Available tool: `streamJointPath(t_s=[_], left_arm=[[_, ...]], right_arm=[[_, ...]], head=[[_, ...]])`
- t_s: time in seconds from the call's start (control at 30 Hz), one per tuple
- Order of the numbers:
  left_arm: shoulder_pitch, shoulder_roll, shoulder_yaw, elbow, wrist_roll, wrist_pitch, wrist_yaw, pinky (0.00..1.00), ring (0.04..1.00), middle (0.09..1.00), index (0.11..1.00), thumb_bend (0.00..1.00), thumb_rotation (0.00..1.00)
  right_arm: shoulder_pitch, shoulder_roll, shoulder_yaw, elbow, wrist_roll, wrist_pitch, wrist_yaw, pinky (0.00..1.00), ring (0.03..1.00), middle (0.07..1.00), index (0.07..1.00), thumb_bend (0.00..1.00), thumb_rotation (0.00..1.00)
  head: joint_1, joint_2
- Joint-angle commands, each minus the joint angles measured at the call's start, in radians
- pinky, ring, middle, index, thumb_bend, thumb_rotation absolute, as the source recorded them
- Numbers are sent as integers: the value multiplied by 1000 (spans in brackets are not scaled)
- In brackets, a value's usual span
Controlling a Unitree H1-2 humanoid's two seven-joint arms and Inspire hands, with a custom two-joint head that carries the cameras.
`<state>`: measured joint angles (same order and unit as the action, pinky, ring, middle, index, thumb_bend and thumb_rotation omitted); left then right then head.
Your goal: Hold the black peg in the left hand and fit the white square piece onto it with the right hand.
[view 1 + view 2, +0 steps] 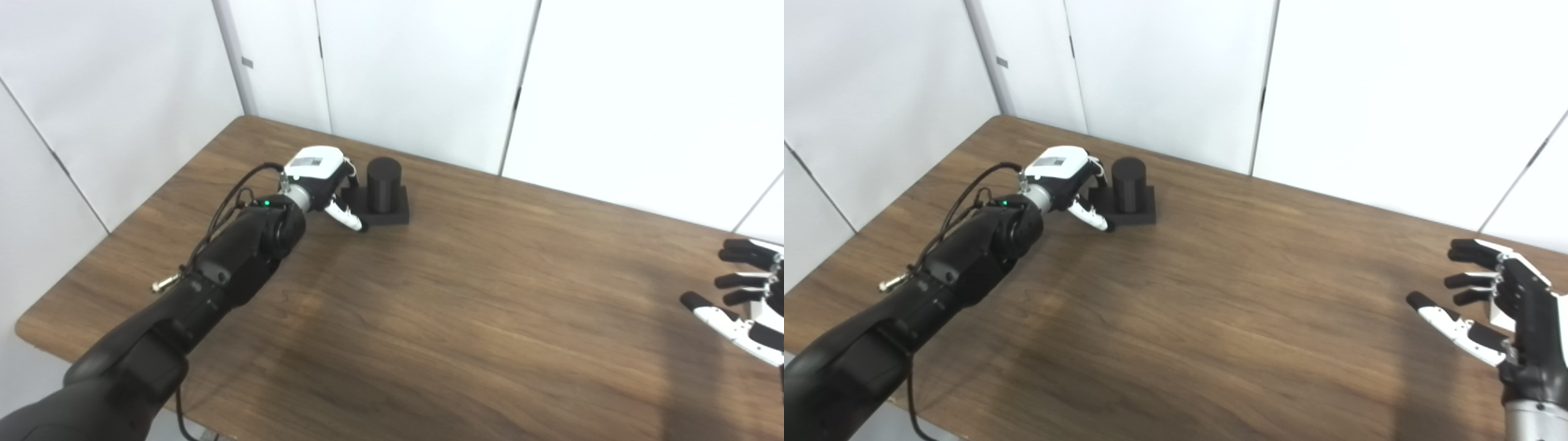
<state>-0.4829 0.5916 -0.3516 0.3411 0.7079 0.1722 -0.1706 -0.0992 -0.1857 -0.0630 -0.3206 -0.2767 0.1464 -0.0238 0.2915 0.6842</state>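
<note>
My left hand (318, 180) is out at the far left part of the brown wood-grain table (465, 318), right against the black cylindrical peg on its square black base (384, 195). The peg stands upright on the tabletop, near the far edge and the white wall panels (422, 73). My thumb (346, 216) reaches down along the base's near-left corner and seems to touch it; my other fingers (1097, 168) curl around the far left side of the cylinder, mostly hidden behind the white back of the hand (so I cannot tell whether they press on it). The hand is partly curled around the peg's left side, base flat on the table; a firm grip I cannot confirm. My right hand (1497, 306) hovers well apart, over the table's right end, palm turned inward, fingers spread and holding the white square piece. White square piece: partly visible behind the right hand's fingers and thumb.
</note>
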Motion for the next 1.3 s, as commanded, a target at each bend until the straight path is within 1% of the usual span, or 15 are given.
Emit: streamJointPath(t_s=[0.0,0.07,0.17,0.33,0.47,0.5,0.57,0.63,0.77,1.0,1.2,1.27], left_arm=[[21,-22,-39,-19,-24,-75,-45,1000,975,893,483,523,52],[20,-21,-56,-39,-21,-101,-63,993,974,897,484,523,53],[20,-22,-71,-59,-26,-130,-77,962,965,896,486,523,55],[28,-38,-86,-122,-52,-156,-133,984,982,911,487,524,57],[37,-49,-106,-148,-44,-212,-127,937,965,906,488,524,59],[41,-53,-111,-158,-43,-218,-132,928,962,905,489,523,59],[48,-63,-118,-178,-40,-228,-140,939,967,907,490,522,59],[55,-73,-128,-187,-39,-259,-133,927,957,899,489,522,58],[63,-91,-150,-203,-36,-296,-152,925,959,897,489,521,60],[83,-121,-197,-257,-31,-300,-194,949,961,899,489,521,61],[91,-136,-236,-295,-11,-301,-229,940,951,906,490,521,61],[89,-138,-256,-306,5,-295,-246,956,963,911,490,521,61]], right_arm=[[-30,-2,-3,-31,-6,-27,-12,427,536,667,665,562,0],[-31,-3,-3,-23,0,-36,-9,424,536,665,665,559,0],[-30,-11,0,-19,9,-45,1,434,548,689,683,534,0],[-23,-8,-2,-35,18,-14,9,462,569,702,701,523,0],[-20,-7,-1,-29,13,-28,2,466,572,706,704,524,0],[-21,-8,-1,-24,10,-35,-1,465,573,706,704,527,0],[-23,-9,-2,-11,8,-57,-7,457,569,704,698,537,0],[-26,-12,-2,3,5,-78,-13,446,561,700,691,545,0],[-29,-12,-5,17,2,-90,-16,444,559,697,687,552,0],[-30,-9,-5,19,7,-95,-15,446,562,698,688,542,0],[-34,-8,-2,27,-9,-108,-22,441,558,692,686,545,0],[-34,-6,-1,28,-16,-109,-24,439,554,691,686,546,0]], head=[[1,1],[-5,2],[-11,3],[-27,7],[-45,7],[-47,8],[-52,10],[-54,11],[-59,12],[-78,20],[-106,29],[-112,30]])
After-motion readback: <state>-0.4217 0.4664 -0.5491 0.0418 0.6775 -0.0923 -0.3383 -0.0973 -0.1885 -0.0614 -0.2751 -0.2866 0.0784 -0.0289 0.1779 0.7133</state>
